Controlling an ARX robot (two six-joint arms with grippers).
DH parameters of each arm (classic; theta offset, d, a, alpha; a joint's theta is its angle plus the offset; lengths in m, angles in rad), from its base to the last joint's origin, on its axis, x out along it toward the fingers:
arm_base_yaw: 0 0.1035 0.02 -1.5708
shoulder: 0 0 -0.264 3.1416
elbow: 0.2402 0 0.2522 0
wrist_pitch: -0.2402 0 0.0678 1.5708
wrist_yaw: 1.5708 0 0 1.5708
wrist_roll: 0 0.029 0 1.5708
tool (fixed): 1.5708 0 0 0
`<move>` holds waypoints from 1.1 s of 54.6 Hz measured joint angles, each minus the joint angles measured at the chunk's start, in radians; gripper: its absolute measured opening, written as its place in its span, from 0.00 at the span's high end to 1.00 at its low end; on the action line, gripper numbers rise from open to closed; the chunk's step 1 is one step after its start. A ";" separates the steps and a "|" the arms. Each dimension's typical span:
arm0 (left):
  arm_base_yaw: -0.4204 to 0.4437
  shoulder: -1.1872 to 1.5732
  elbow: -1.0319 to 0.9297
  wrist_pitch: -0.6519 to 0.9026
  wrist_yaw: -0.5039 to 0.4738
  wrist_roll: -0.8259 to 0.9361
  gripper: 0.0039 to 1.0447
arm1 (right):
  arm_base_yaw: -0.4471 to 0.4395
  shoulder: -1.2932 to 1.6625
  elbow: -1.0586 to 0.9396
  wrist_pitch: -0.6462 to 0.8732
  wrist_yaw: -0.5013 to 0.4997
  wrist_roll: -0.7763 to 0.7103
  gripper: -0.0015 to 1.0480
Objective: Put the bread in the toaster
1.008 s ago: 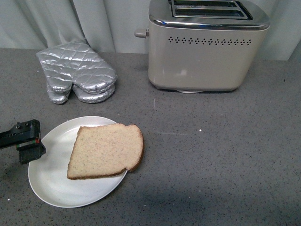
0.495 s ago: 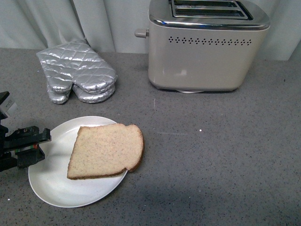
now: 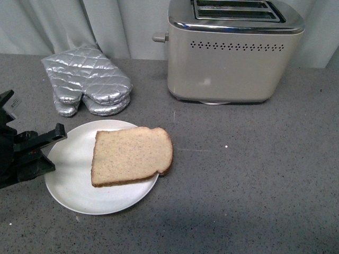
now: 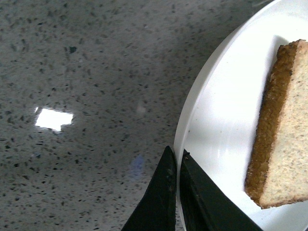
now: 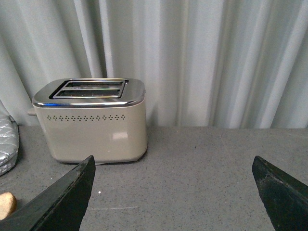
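Pinching plate (image 4: 211,120) rim: left end effector (image 4: 176,154); bread (image 3: 131,155) atop plate (overhanging edge); right end effector (image 5: 172,163) spread.

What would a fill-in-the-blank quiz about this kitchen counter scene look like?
The bread lies on a white ____. Both slots of the toaster are ____. In the front view, the silver oven mitts lie to the ____ of the toaster. The right gripper is wide ____.
Missing words: plate; empty; left; open.
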 joint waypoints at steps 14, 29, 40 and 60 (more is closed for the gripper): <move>-0.164 -0.014 0.091 -0.003 0.048 -0.126 0.97 | 0.000 0.000 0.000 0.000 0.000 0.000 0.09; -0.319 0.138 0.278 -0.013 0.048 -0.190 0.97 | 0.000 0.000 0.000 0.000 0.000 0.000 0.09; -0.381 0.232 0.403 -0.036 0.051 -0.212 0.97 | 0.000 0.000 0.000 0.000 0.000 0.000 0.09; -0.458 0.386 0.582 -0.108 0.067 -0.228 0.97 | 0.000 0.000 0.000 0.000 0.000 0.000 0.09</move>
